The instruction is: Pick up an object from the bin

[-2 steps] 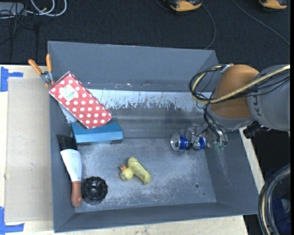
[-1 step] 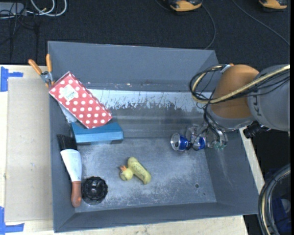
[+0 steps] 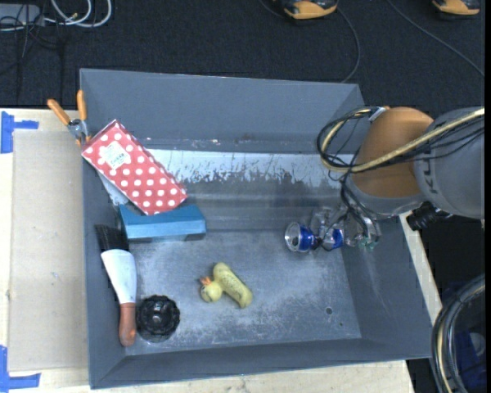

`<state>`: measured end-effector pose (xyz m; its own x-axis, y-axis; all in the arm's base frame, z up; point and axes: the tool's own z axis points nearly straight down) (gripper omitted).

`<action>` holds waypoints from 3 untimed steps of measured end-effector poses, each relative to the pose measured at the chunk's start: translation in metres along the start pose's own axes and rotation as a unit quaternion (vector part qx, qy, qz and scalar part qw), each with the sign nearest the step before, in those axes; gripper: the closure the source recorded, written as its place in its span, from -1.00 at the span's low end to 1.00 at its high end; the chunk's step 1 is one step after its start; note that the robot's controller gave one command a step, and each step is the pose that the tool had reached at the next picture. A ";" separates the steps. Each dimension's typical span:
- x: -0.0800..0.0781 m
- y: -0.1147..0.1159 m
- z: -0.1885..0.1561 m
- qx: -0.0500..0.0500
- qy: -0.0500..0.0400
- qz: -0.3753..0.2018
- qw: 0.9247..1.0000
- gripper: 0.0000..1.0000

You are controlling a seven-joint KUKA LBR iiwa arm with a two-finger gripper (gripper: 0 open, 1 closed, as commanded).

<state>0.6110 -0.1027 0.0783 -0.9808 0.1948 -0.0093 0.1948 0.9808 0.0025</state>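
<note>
While the arm reaches in from the right of the frame, you see the tool low over the floor of the bin at middle right, just beside a small blue-and-silver thing. You cannot tell whether the tool is apart or together. A yellow toy duck lies lower centre, well apart. Along the left lie a red dotted box, a blue block, a brush and a black round thing.

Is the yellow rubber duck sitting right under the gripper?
No: the yellow duck lies clearly apart from the gripper, lower and to the left of it in the camera view.
</note>
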 end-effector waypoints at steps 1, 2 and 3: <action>0.002 0.000 -0.014 0.000 0.003 0.000 1.000 1.00; 0.003 0.000 -0.034 0.000 0.004 0.000 1.000 1.00; 0.001 0.000 -0.050 0.000 0.002 0.000 1.000 1.00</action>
